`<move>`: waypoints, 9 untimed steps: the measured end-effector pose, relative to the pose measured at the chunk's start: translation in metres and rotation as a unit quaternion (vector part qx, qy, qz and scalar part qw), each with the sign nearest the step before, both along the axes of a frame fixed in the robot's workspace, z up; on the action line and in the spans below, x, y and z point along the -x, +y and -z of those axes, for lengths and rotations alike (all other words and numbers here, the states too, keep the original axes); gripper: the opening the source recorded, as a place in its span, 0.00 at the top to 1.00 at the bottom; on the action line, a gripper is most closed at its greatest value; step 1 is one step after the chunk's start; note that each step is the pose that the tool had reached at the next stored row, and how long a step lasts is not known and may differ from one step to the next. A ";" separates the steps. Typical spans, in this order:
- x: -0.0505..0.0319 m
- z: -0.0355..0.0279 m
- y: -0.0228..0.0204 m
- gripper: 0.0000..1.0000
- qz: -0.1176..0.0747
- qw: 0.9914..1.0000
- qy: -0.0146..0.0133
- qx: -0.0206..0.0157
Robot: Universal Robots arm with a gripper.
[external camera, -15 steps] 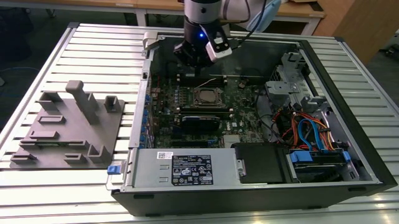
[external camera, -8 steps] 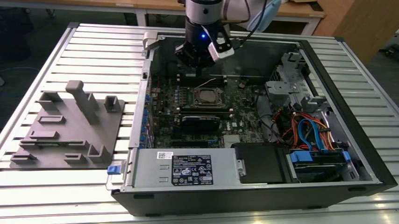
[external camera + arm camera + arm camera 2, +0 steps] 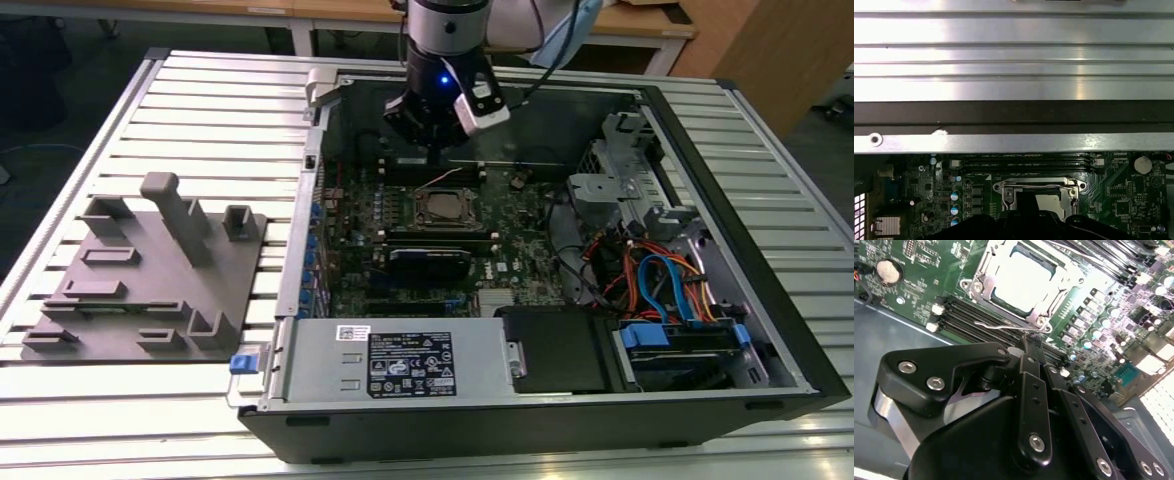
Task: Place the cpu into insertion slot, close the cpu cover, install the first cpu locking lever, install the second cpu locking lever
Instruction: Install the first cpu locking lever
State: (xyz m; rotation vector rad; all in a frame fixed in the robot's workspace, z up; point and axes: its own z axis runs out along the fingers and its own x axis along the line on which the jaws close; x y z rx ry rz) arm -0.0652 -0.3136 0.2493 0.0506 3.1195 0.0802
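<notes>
Nearest you in the exterior view, the power supply [image 3: 400, 362] with its white label lies along the front edge of the open computer case [image 3: 747, 400], which rests on the slatted table [image 3: 134, 420]; at about nine o'clock from the case, a grey fixture block [image 3: 147, 280] sits on the table. Further in, you see the green motherboard [image 3: 507, 265], and near its middle the insertion slot [image 3: 446, 208] with the cpu [image 3: 1021, 274] lying flat inside it, its dull silver top bright in the second wrist view. The cpu cover [image 3: 1051, 292] is down over the chip, framing it, and a thin wire locking lever [image 3: 999, 326] runs along the socket's edge beside the long black memory slots [image 3: 979, 320]. Your tool [image 3: 1030, 342] hangs just beyond the socket, at about twelve o'clock from it in the exterior view, close to the case's far wall; its black fingers [image 3: 1026, 352] are pressed together with their tips right at that lever, though you cannot tell whether they touch it. In the first wrist view the socket [image 3: 1036, 192] sits below the case's silver rail [image 3: 1014, 142].
</notes>
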 end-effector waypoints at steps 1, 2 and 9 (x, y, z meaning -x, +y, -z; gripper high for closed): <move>-0.0011 0.0004 0.0000 0.90 0.002 1.000 0.000 0.000; -0.0017 0.0007 0.0000 0.90 0.003 1.000 0.000 0.000; -0.0021 0.0012 0.0000 0.90 0.003 1.000 0.000 0.000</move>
